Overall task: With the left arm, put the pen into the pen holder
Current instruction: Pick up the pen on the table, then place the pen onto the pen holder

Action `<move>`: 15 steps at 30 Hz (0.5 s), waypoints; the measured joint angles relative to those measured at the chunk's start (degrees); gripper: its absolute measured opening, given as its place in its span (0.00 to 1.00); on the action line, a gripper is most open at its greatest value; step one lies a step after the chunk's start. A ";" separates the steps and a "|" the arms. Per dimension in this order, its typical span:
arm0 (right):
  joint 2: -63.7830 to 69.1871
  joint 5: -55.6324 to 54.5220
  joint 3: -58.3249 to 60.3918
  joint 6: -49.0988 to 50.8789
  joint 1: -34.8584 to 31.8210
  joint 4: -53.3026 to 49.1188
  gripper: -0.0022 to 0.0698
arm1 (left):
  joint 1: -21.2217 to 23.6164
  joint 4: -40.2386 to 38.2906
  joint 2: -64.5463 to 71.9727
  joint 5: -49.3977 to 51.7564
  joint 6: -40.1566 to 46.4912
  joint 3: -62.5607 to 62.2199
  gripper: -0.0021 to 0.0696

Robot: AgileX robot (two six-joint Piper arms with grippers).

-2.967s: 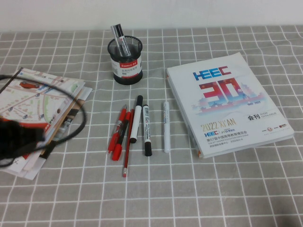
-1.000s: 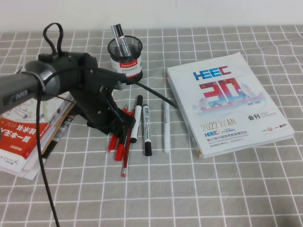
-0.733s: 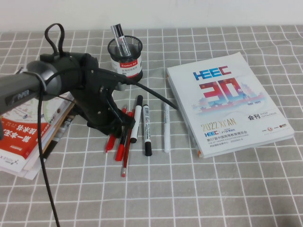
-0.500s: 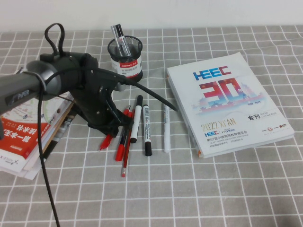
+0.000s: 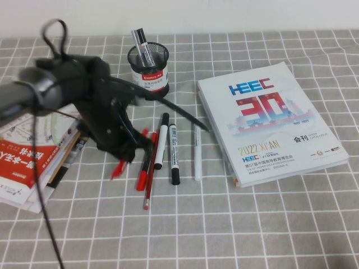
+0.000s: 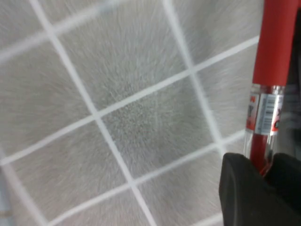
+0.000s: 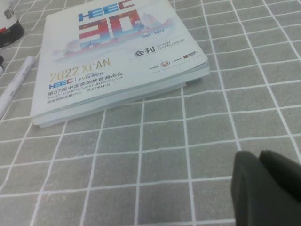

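My left gripper (image 5: pixel 128 150) is over the left side of the row of pens and is shut on the all-red pen (image 5: pixel 119 167). The pen hangs tilted, with its lower end pointing left and down, just over the cloth. In the left wrist view the black fingers (image 6: pixel 242 188) clamp the red pen (image 6: pixel 273 56) above the grey checked cloth. The black mesh pen holder (image 5: pixel 148 73) stands behind, apart from the arm, with a black-and-silver marker (image 5: pixel 141 45) in it. My right gripper (image 7: pixel 265 186) is shut and empty, low over the cloth near the book; it is out of the high view.
A red-and-black pen (image 5: pixel 144 170), a thin red pen (image 5: pixel 149 190), two black-and-white markers (image 5: pixel 161 140) and a white pen (image 5: pixel 197 151) lie in a row. A thick HEEC book (image 5: pixel 269 120) lies at the right. Magazines (image 5: pixel 28 162) are stacked at the left.
The left arm came in over the pens and shut on the all-red pen. It has drawn the pen left, out of the row, and tilted it.
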 joint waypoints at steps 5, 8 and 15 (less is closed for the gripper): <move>0.00 0.00 0.00 0.00 0.00 0.00 0.01 | 0.00 -1.92 -11.34 -9.25 0.47 7.13 0.13; 0.00 0.00 0.00 0.00 0.00 0.09 0.01 | 0.00 -3.13 -18.82 -21.78 0.73 14.68 0.13; 0.00 0.00 0.00 0.00 0.00 0.09 0.01 | 0.00 -4.25 -28.16 -55.32 1.37 27.44 0.13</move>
